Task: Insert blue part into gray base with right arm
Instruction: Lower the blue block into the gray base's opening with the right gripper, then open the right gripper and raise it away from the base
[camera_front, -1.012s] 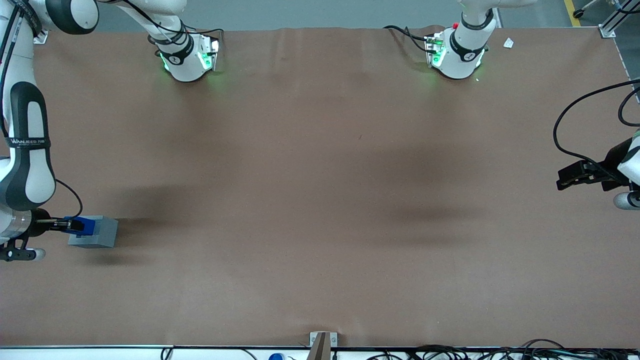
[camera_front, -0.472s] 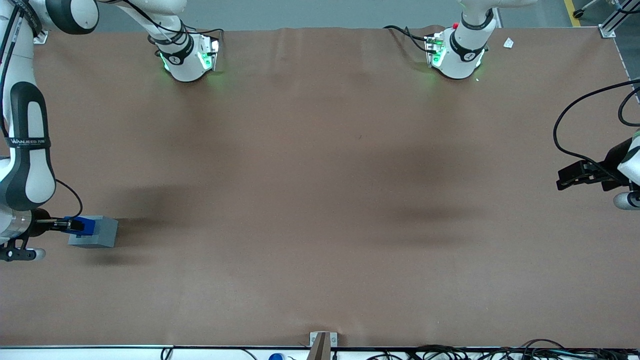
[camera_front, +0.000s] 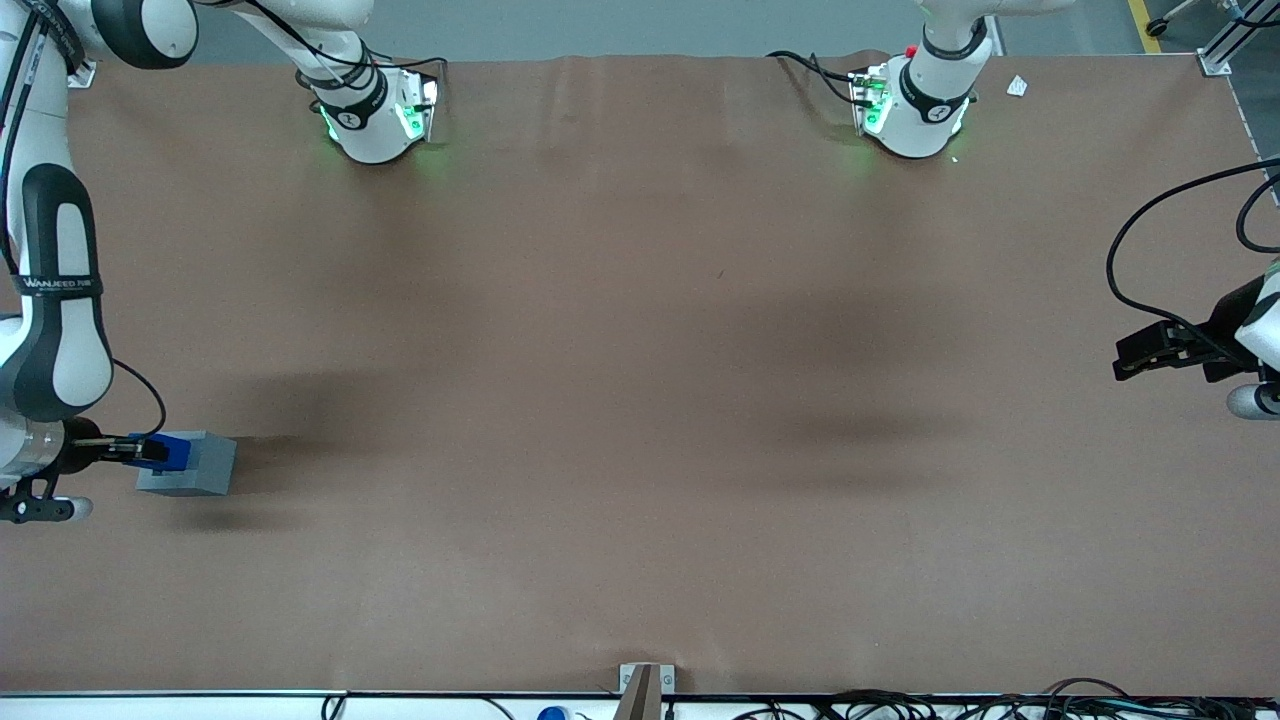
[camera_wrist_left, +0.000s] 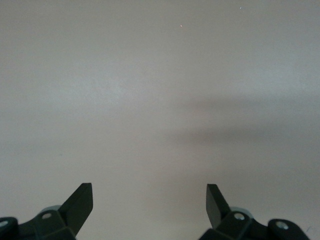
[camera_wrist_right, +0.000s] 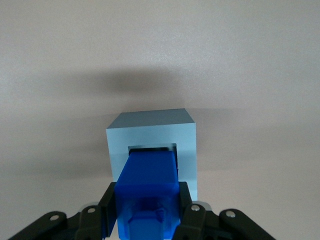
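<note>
Gripper (camera_front: 150, 451) of the right arm (camera_front: 55, 290), seen from the front, points down over the brown table (camera_front: 640, 400) at the working arm's end, its fingers clamped on the blue part (camera_front: 172, 452), which meets the gray base (camera_front: 195, 465) resting on the table.

From the right wrist, the gripper (camera_wrist_right: 147, 212) pinches the blue part (camera_wrist_right: 149, 190) from both sides, and the part's leading end sits in the square recess of the gray base (camera_wrist_right: 152, 135).
</note>
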